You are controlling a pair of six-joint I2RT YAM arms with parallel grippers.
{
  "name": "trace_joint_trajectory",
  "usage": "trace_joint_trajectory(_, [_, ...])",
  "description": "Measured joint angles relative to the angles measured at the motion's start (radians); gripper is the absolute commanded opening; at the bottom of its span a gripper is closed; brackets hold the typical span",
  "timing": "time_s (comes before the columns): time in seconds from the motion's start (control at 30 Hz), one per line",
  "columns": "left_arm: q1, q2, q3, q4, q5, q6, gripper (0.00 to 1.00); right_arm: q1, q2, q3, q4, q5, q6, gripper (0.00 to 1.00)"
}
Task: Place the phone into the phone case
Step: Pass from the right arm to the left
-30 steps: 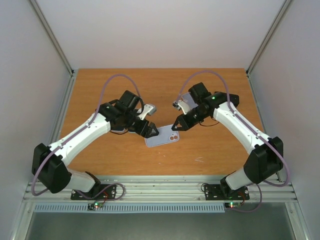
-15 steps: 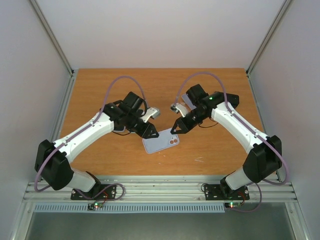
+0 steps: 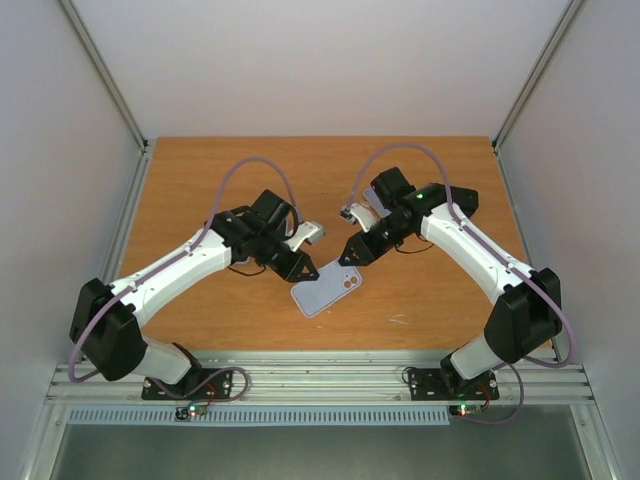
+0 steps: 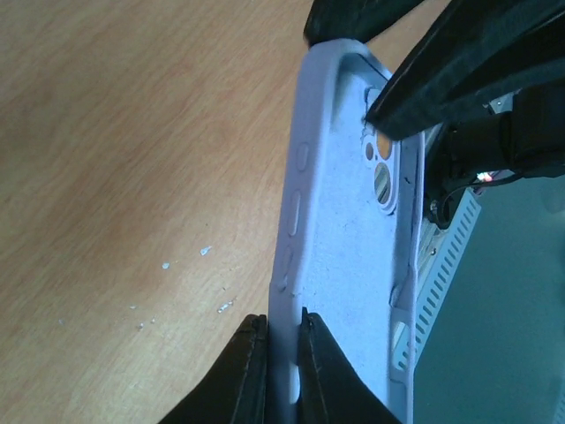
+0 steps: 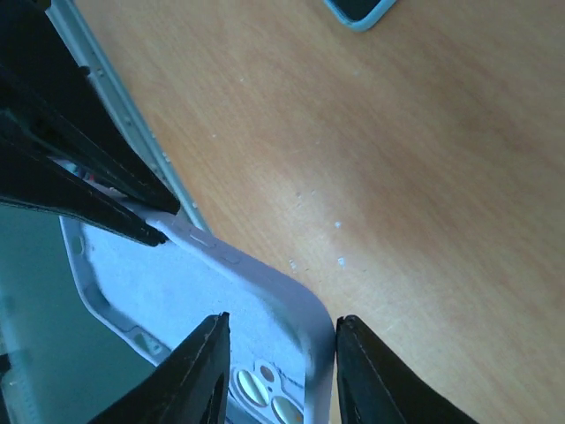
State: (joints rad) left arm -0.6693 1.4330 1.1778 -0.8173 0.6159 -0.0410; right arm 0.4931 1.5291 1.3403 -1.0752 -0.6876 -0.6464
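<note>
Inspection: found left gripper point(image 4: 281, 331) clamped on phone case point(image 4: 344, 230) side wall, presumably to steady it. Found right gripper point(image 5: 282, 322) spread astride the camera-cutout corner, contact unclear. Located phone point(image 5: 357, 11) beyond right fingertips, flat on table point(image 5: 424, 177), uncased.

Wooden table point(image 3: 200, 180), phone point(image 5: 357, 9) lying on it

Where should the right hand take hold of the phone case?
I'd pinch the thin raised wall of the phone case at its camera-cutout corner, coming from that end, one finger inside, one outside. The left hand is shut on the same wall's other end, and the open right hand straddles that corner.
</note>
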Motion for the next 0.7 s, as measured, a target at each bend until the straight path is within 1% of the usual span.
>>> trace_joint_trajectory(0.03, [-0.002, 0.000, -0.010, 0.008, -0.005, -0.011, 0.09, 0.000, 0.000, 0.000, 0.005, 0.011, 0.009, 0.47])
trace_joint_trajectory(0.17, [-0.003, -0.011, -0.074, 0.045, -0.069, -0.085, 0.09, 0.000, -0.014, 0.000, 0.032, 0.078, 0.046, 0.53])
trace_joint_trajectory(0.23, [-0.002, -0.021, -0.112, 0.072, -0.105, -0.132, 0.09, -0.001, -0.035, 0.000, 0.044, 0.125, 0.077, 0.54])
trace_joint_trajectory(0.33, [-0.002, -0.039, -0.176, 0.132, -0.160, -0.214, 0.09, -0.002, -0.073, -0.003, 0.066, 0.192, 0.129, 0.58])
trace_joint_trajectory(0.4, [-0.002, -0.045, -0.220, 0.180, -0.200, -0.277, 0.09, -0.002, -0.106, -0.019, 0.090, 0.236, 0.167, 0.63])
trace_joint_trajectory(0.63, [-0.005, -0.046, -0.357, 0.373, -0.315, -0.506, 0.08, -0.003, -0.207, -0.145, 0.159, 0.408, 0.291, 0.71])
trace_joint_trajectory(0.7, [-0.010, -0.042, -0.385, 0.425, -0.349, -0.569, 0.05, -0.003, -0.233, -0.182, 0.175, 0.449, 0.317, 0.71])
